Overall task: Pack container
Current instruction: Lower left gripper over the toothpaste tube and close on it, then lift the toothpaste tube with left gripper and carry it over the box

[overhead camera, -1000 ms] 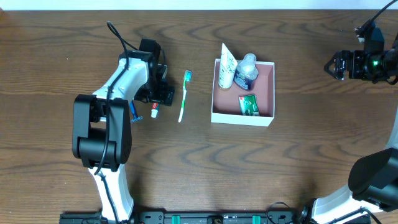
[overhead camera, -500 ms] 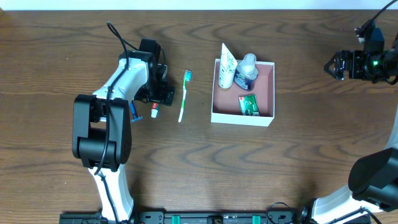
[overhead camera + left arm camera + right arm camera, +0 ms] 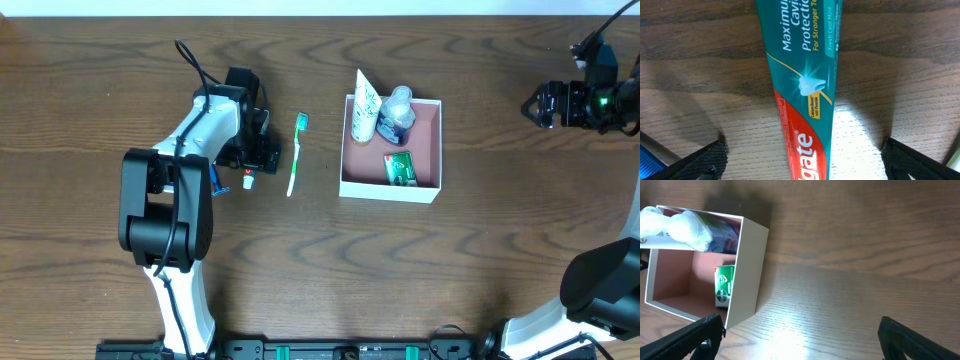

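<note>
The container (image 3: 431, 140) is a shallow white box with a pink floor, right of centre. It holds a white tube (image 3: 364, 103), a clear bottle (image 3: 397, 112) and a green box (image 3: 400, 167). It also shows in the right wrist view (image 3: 747, 275). A red and teal toothpaste tube (image 3: 802, 85) lies on the table between my left gripper's (image 3: 802, 167) open fingers; overhead only its cap end (image 3: 249, 180) shows below the left gripper (image 3: 260, 153). A green and white toothbrush (image 3: 297, 152) lies just right of it. My right gripper (image 3: 540, 104) is open and empty, far right of the container.
A blue object (image 3: 213, 178) lies partly hidden beside the left arm. The table is dark wood. Bare wood shows between the right gripper's (image 3: 802, 345) fingers. The right arm's base (image 3: 600, 290) stands at the lower right.
The left arm has shifted very slightly over the toothpaste tube. Nothing else has moved.
</note>
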Robot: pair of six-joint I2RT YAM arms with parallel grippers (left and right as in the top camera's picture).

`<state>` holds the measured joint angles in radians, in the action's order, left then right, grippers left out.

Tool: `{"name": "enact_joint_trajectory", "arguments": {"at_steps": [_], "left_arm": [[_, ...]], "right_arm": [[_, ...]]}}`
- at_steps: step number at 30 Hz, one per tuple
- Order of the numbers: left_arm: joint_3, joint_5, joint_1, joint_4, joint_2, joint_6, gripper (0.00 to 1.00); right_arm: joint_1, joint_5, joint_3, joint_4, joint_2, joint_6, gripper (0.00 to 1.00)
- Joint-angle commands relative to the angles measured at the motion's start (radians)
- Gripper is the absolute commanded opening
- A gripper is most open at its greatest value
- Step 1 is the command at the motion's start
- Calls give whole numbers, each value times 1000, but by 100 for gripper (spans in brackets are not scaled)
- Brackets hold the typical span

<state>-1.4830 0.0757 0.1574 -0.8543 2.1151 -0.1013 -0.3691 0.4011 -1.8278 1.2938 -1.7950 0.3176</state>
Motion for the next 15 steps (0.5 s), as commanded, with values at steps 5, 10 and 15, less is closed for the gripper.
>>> {"name": "enact_joint_trajectory", "arguments": {"at_steps": [5, 10, 15], "left_arm": [[8, 20, -5, 18, 17, 12, 62], [7, 20, -5, 31, 17, 12, 56], [7, 20, -5, 30, 17, 12, 40]], "right_arm": [[8, 14, -1, 0, 1, -11, 99], [8, 14, -1, 1, 1, -11, 99], [8, 14, -1, 0, 1, -11, 99]]}}
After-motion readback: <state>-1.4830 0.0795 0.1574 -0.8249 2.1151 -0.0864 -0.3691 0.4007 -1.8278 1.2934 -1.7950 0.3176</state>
